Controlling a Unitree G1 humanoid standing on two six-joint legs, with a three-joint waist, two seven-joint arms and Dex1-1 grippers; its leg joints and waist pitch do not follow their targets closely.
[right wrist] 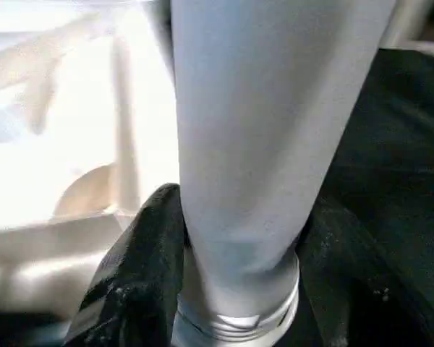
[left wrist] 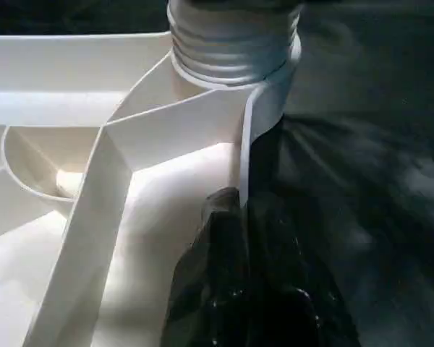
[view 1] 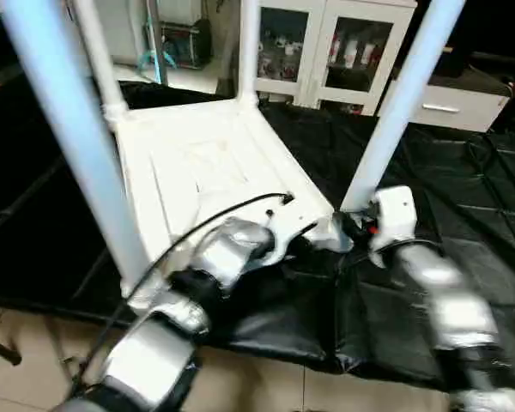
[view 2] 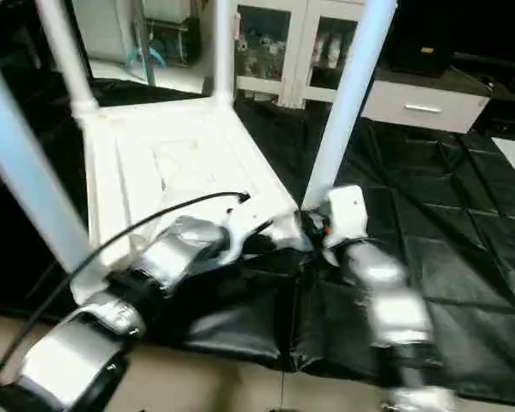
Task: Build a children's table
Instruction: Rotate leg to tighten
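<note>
A black quilted floor mat [view 1: 463,215] covers the work area in front of me; a white cabinet with glass doors [view 1: 326,47] stands behind it, and pale floor tiles [view 1: 266,386] show at the near edge.

The white plastic rectangular tabletop [view 1: 202,176] lies upside down on the mat, ribbed underside facing up. Four long tapered white tube legs stand upright from its corner sockets. The near-right leg [view 1: 395,107] is the one in hand: it rises from the corner nearest my grippers, long axis close to vertical, leaning slightly away to the right.

Right gripper [right wrist: 239,289]: the two black fingers [right wrist: 141,282] stand about half open, one on each side of the leg's base, just above the threaded collar. They bracket the tube closely; I judge it a grip on the leg, though contact on the far finger is not clearly visible.

Left gripper [left wrist: 257,260]: fingers closed on the tabletop's rim wall, one on each side, just below the same corner socket [left wrist: 231,69], where thread turns remain exposed.

Governing relation: the leg lies directly between the right fingers, axis across the line of closing, so the right arm is the turning arm. The left gripper lies at the rim beside the socket, placed to brace. Exposed thread suggests the leg is not fully seated.
</note>
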